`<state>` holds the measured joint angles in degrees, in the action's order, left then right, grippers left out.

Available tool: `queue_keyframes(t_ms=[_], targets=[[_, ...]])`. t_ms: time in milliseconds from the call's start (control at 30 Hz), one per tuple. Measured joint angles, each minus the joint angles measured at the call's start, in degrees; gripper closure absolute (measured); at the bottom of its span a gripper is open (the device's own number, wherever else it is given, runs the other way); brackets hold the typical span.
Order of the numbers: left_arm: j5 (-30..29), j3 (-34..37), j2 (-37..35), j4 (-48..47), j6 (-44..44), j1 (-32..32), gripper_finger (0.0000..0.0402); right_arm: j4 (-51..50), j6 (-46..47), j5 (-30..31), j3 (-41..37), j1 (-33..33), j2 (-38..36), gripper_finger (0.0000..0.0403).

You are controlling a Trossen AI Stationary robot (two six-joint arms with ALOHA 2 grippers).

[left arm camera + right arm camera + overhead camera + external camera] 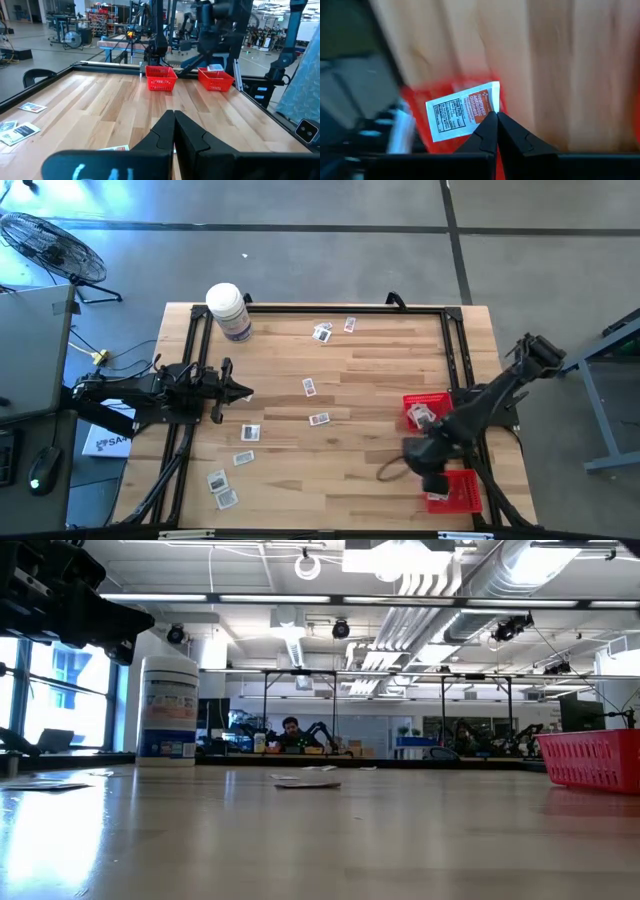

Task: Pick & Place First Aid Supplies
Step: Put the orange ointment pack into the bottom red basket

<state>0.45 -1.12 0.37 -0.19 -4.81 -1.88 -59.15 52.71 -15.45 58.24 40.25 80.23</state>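
The first aid supplies are small white packets with dark or reddish print. Several lie flat across the table: three by the far edge (322, 332), two mid-table (309, 387), several near the left arm (243, 458). My right gripper (495, 119) is shut on one packet (460, 116) above the near red basket (462, 492). Other packets lie in the far red basket (425, 412). My left gripper (240, 392) is shut and touches nothing. It waits at the table's left side, above the wood (174, 125). My right gripper pinches the packet between its two fingertips at one long edge, near a corner (486, 113). The packet sticks out past the fingertips with its printed face to the camera. It is lifted clear, with the blurred red basket (420, 100) below it.
A large white bottle with a purple label (228, 310) stands at the far left corner and shows in the low view (168, 705). A black frame (300, 308) runs along the table's edges. Both red baskets sit at the right side (161, 78) (216, 80). Bare wood lies mid-table.
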Motion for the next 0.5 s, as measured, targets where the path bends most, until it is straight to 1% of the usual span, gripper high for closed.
queue_keyframes(t_ms=[100,233,500], targets=[[0.0,0.0,0.0,0.0,0.0,0.0,0.0401,-3.9,6.0,3.0,0.0,5.2,0.0,0.0402],[0.0,0.0,0.0,0.0,0.0,0.0,0.0401,-2.2,9.3,7.5,0.0,9.4,0.1,0.0402],[0.0,0.0,0.0,0.0,0.0,0.0,0.0401,-1.2,15.8,6.7,0.0,13.1,3.6,0.0402]])
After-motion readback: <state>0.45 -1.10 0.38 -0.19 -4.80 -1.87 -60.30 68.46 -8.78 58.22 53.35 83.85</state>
